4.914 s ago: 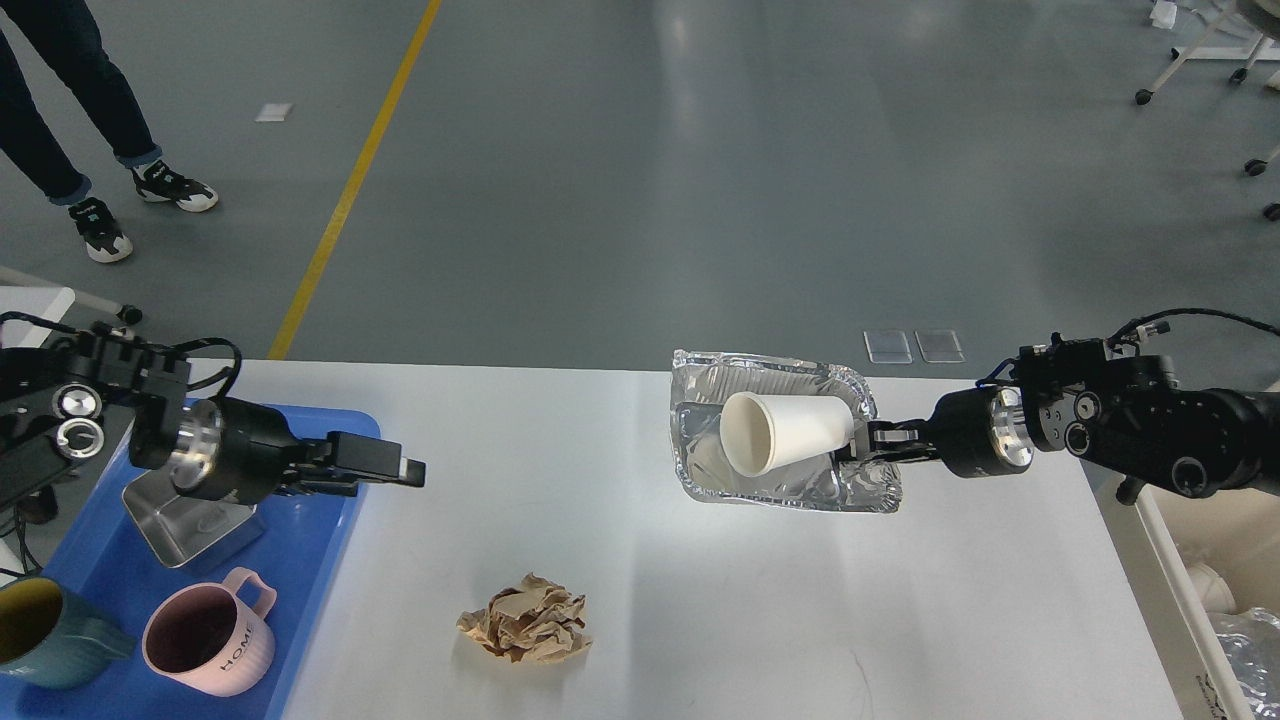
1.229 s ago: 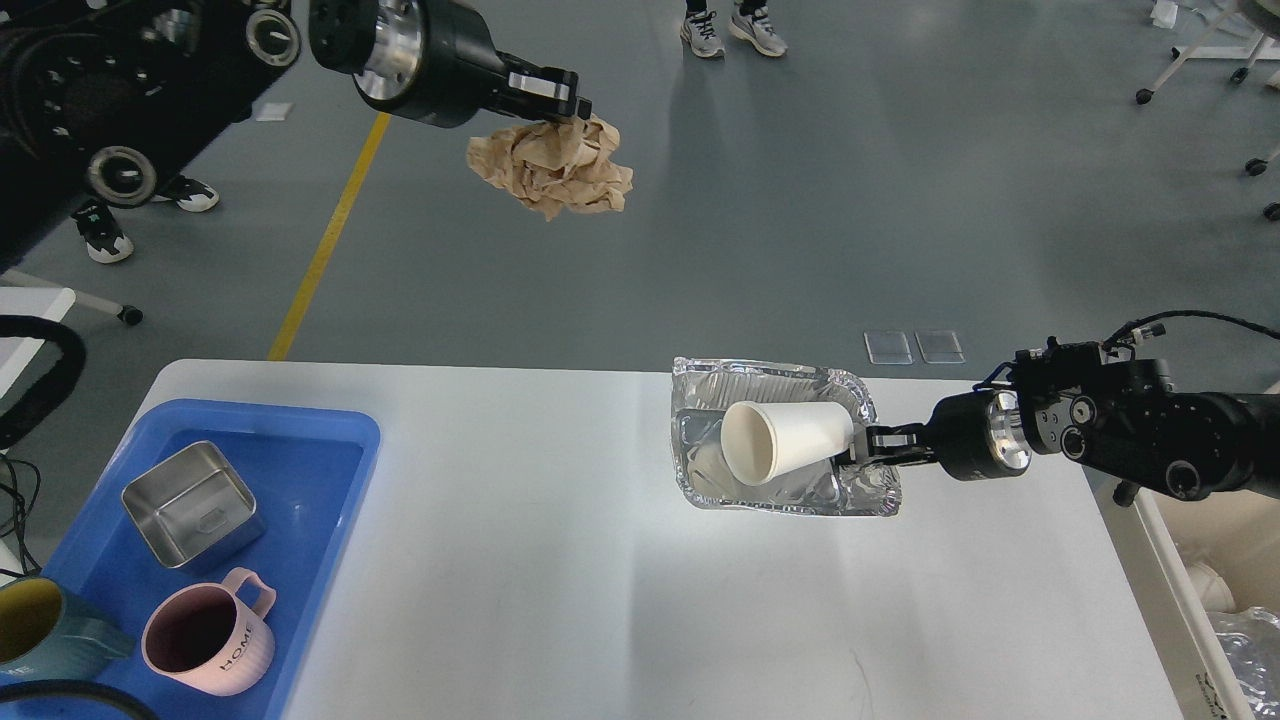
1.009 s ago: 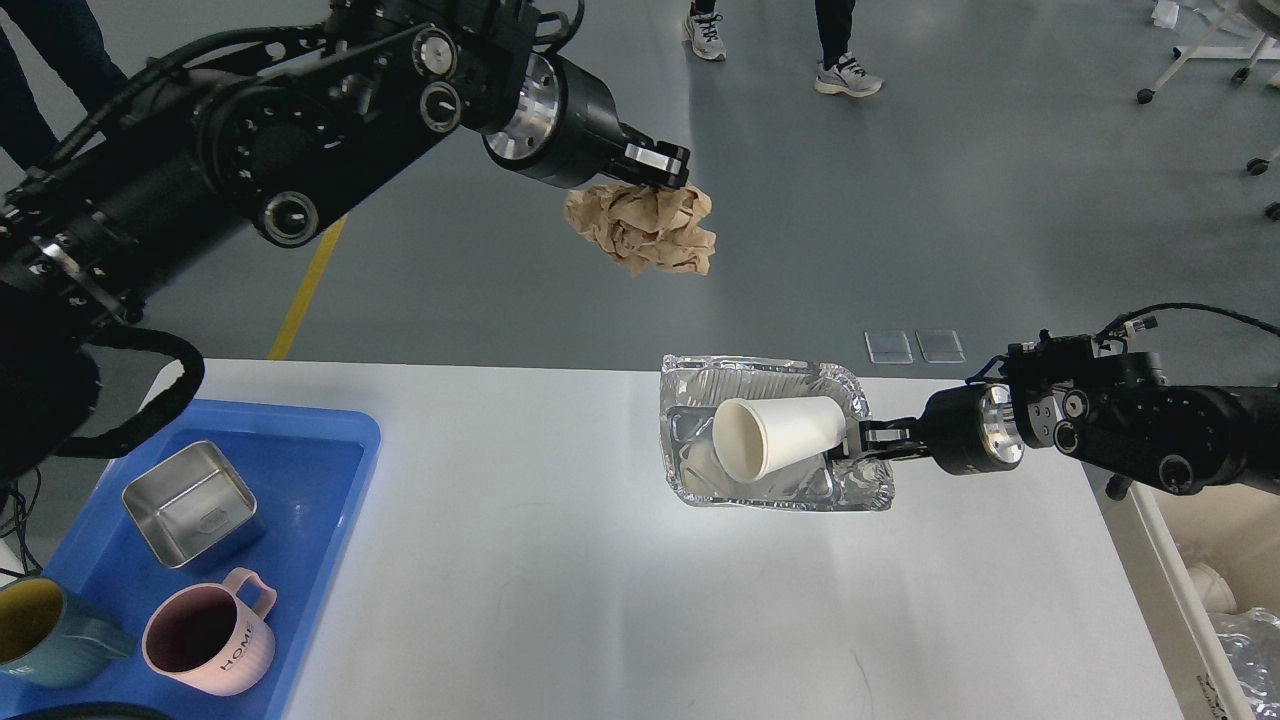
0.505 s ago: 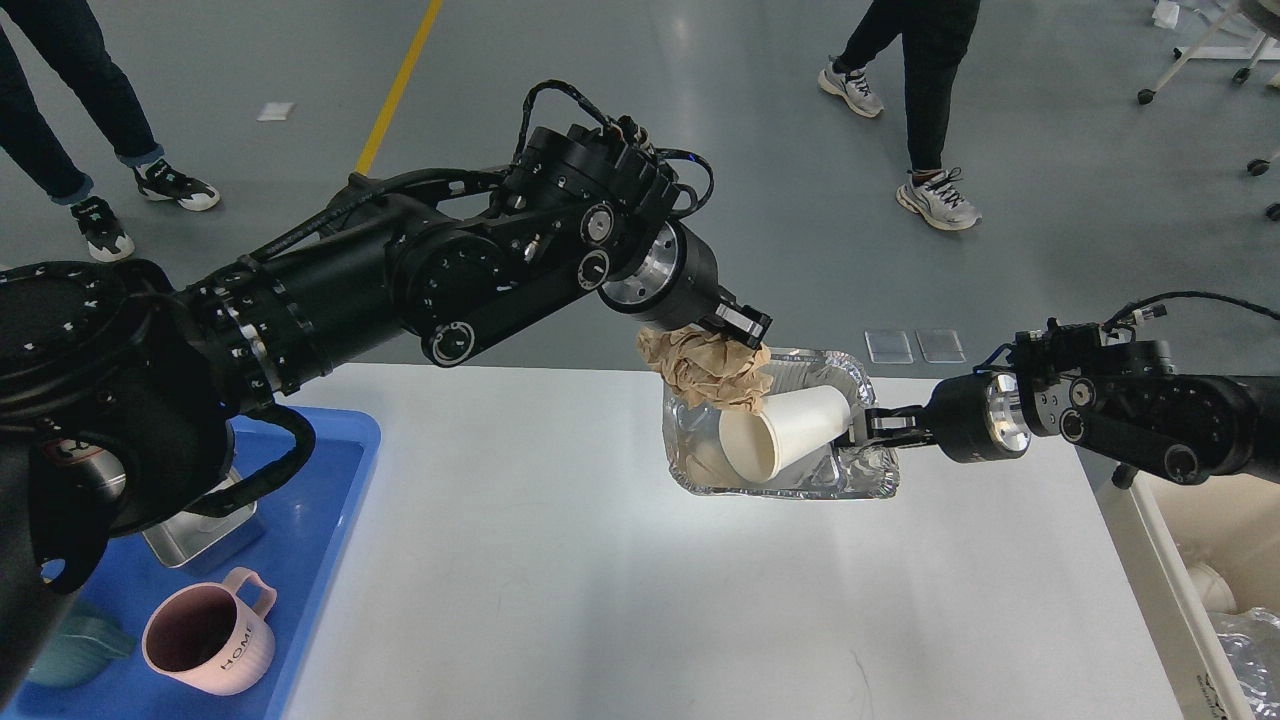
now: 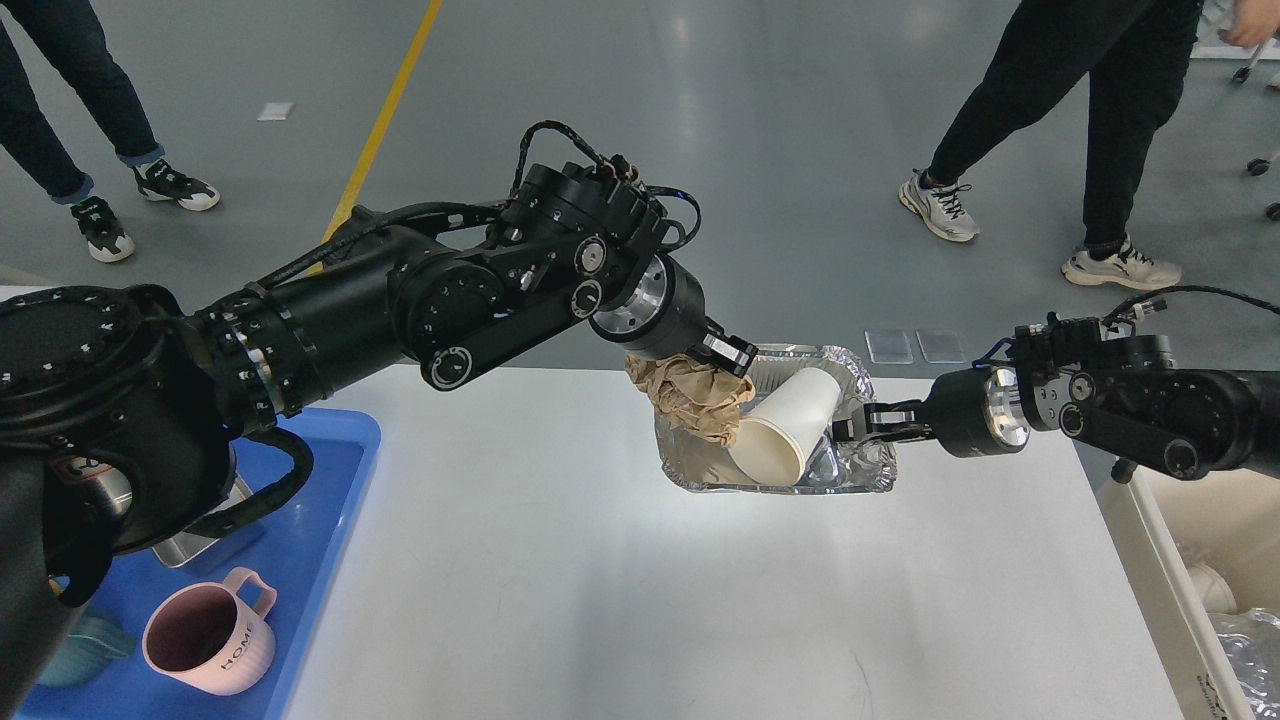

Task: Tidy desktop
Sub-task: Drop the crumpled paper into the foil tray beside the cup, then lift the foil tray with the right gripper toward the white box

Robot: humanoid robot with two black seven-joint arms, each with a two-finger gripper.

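The desktop (image 5: 600, 580) is a wide white tabletop. A crinkled foil tray (image 5: 860, 470) is held in the air near its far edge. A white paper cup (image 5: 785, 425) lies tilted inside the tray, mouth toward me. My left gripper (image 5: 730, 355) is over the tray's left part, shut on a crumpled ball of brown paper (image 5: 695, 400) that hangs down over the tray and touches the cup. My right gripper (image 5: 850, 425) comes in from the right and is shut on the foil tray's right rim.
A blue plastic tray (image 5: 330, 470) at the left holds a pink mug (image 5: 205, 640), a teal mug (image 5: 70, 650) and a steel box (image 5: 200, 545), partly hidden by my left arm. A bin (image 5: 1200, 560) with rubbish stands beyond the table's right edge. People stand on the floor behind.
My left gripper took the brown paper ball off the desk, lifted it high, then lowered it over the foil tray. The cup tipped toward me. The right gripper kept its hold.
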